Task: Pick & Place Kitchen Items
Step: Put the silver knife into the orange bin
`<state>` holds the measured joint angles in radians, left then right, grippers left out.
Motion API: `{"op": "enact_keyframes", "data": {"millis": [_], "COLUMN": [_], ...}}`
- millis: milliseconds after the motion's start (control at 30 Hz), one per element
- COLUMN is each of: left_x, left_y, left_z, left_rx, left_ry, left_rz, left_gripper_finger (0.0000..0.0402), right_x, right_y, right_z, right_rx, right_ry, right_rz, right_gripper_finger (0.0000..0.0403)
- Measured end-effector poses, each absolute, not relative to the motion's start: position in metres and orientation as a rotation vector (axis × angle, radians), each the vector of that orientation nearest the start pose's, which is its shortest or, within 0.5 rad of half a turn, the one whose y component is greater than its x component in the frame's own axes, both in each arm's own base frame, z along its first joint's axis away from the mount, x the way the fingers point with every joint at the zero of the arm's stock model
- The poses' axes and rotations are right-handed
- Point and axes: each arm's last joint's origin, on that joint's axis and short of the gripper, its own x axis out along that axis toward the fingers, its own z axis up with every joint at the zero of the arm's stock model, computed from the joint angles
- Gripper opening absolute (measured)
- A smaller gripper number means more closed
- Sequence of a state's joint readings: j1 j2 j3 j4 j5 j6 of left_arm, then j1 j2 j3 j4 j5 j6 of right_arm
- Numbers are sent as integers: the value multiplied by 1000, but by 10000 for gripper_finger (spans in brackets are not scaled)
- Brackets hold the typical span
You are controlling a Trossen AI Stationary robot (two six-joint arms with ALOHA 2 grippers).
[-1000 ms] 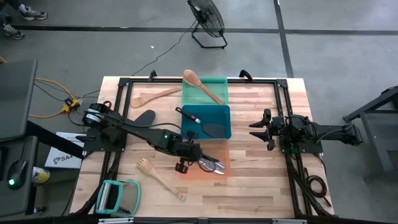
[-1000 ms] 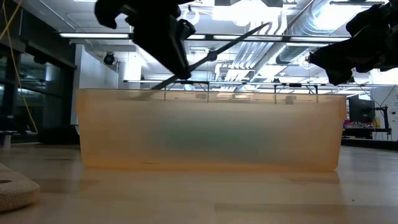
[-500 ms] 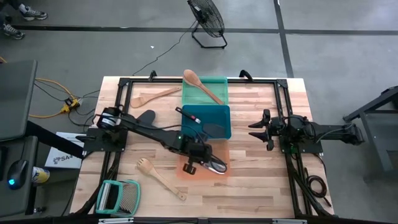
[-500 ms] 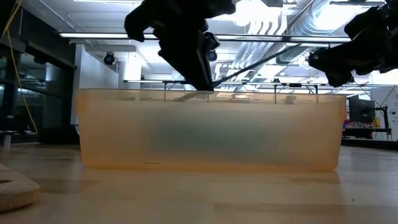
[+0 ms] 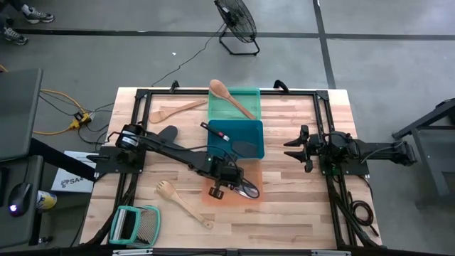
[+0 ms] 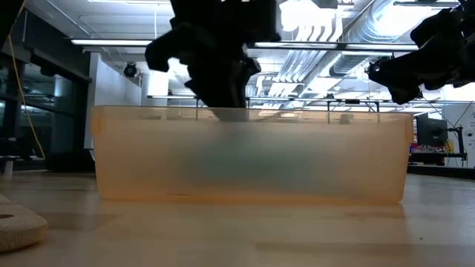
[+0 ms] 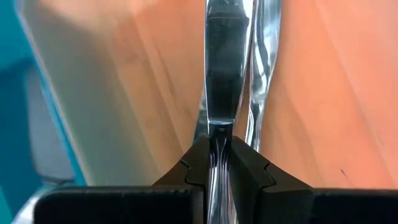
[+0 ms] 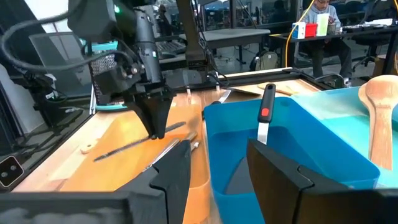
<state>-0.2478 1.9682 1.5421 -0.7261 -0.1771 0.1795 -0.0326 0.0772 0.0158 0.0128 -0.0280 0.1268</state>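
The left gripper (image 7: 219, 163) had descended into the orange tray (image 5: 217, 198), jaws clamped on a silver knife (image 7: 222, 74). The knife, previously raised at an angle above the tray rim, now lay low inside the tray beside other silver utensils (image 5: 249, 190). Placement appeared nearly complete; release remained. A wooden fork (image 5: 183, 203) lay on the worktop (image 5: 284, 213) nearby. The right gripper (image 5: 295, 148) waited at the far side, jaws partly open and empty

A silver metal knife (image 7: 221, 81) lies lengthwise in the orange tray (image 5: 250, 178), pinched in the left gripper (image 7: 219, 163), beside other silver utensils (image 7: 264, 56). A pale wooden spoon (image 5: 229, 97) rests diagonally across the green tray (image 5: 249, 96), far side.
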Motion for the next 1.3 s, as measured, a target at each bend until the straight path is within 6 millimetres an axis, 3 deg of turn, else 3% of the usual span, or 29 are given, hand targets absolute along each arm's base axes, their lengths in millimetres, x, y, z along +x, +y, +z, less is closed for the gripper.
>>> {"op": "enact_keyframes", "data": {"millis": [833,1300], "left_x": [392,392], "left_y": [-86,-87], "left_z": [204,204], "left_rx": [447,335], "left_ry": [1204,1211], "left_rz": [-116,-141], "left_gripper_finger": [31,31], "right_x": [102,102], "right_y": [-2,-3], "right_z": [164,164], "right_rx": [128,128], "right_ry": [48,49], "right_rz": [-7,-8], "right_gripper_finger": [149,149]}}
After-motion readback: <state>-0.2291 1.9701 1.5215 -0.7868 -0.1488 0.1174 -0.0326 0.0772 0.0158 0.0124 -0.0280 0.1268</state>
